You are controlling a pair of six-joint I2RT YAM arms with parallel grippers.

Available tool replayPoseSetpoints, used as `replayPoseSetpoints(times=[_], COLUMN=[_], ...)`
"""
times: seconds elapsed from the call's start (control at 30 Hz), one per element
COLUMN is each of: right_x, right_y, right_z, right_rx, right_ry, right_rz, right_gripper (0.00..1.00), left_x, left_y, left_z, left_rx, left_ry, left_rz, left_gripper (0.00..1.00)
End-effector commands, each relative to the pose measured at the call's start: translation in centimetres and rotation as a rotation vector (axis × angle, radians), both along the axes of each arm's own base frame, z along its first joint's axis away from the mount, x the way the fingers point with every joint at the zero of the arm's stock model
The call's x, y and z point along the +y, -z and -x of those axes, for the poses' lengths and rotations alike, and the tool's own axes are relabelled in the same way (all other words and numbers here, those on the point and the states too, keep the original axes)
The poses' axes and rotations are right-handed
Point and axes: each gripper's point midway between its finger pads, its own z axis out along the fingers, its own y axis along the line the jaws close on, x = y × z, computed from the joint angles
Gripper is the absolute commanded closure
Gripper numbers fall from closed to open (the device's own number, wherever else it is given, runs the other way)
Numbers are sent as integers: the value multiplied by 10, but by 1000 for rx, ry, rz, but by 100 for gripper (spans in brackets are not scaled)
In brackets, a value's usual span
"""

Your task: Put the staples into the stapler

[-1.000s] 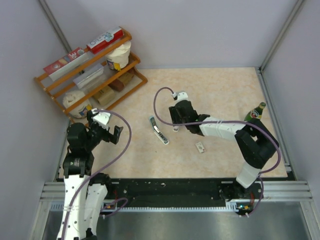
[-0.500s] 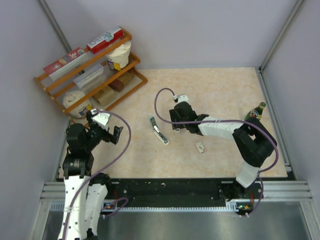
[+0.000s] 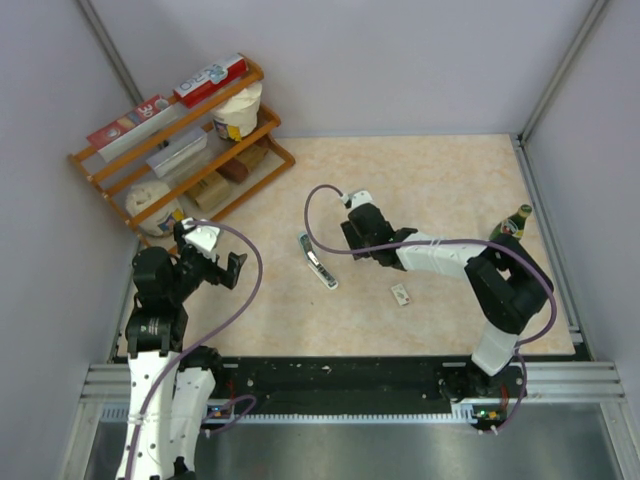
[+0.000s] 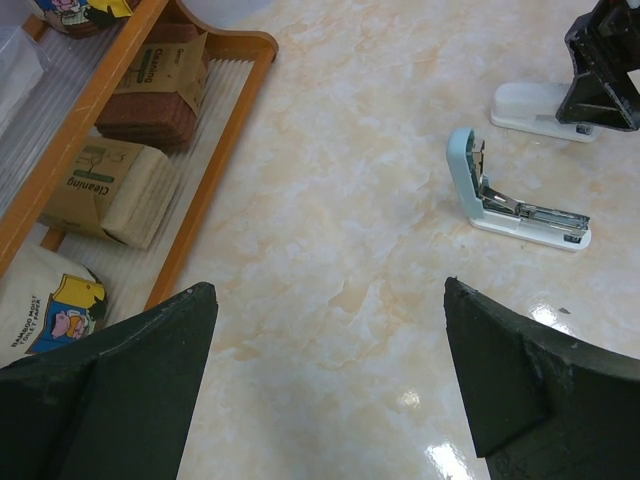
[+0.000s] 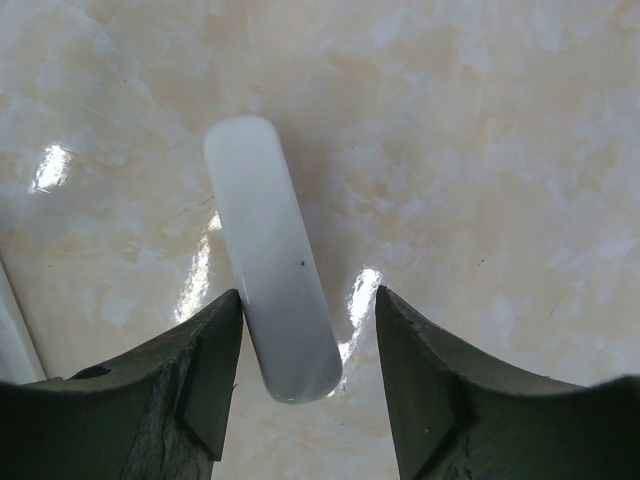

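Holding my right claw [image 5: 308,297] agape astride the white oblong closed stapler [image 5: 268,240], its length running out between the fingers, I judge the tiny whitish-grey staples packet [image 3: 401,294] lies behind on the marbled tabletop [image 3: 450,180], toward the bases, right of the pale-blue opened stapler [image 4: 510,200]. Left claw [image 4: 328,288] gapes, well apart.

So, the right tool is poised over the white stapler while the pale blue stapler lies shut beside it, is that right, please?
Not quite: the pale blue stapler is open, its top hinged up off the base, as the left wrist view shows. The right tool is indeed poised, open, over the white stapler beside it.
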Motion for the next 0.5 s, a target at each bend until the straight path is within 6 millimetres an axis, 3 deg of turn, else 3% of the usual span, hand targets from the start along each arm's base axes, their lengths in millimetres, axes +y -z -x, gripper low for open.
replayPoseSetpoints(times=[0.0,0.13,0.3,0.47], right_x=[-2,8,13,-18], right_y=[-45,-62,-110,-158], right_z=[-23,-12,3,17], right_rx=[-137,-169,-273,-365], right_ry=[-19,-170,-293,-344], right_rz=[27,5,-72,22], right_gripper=[45,38,29,7], left_x=[-4,-13,-21,-38], left_y=[-11,-10,-19,-37], left_z=[-2,2,4,-3], left_rx=[-45,-32,-23,48], left_ry=[27,90,141,230], left_rz=[11,10,26,50], left_gripper=[1,1,1,1])
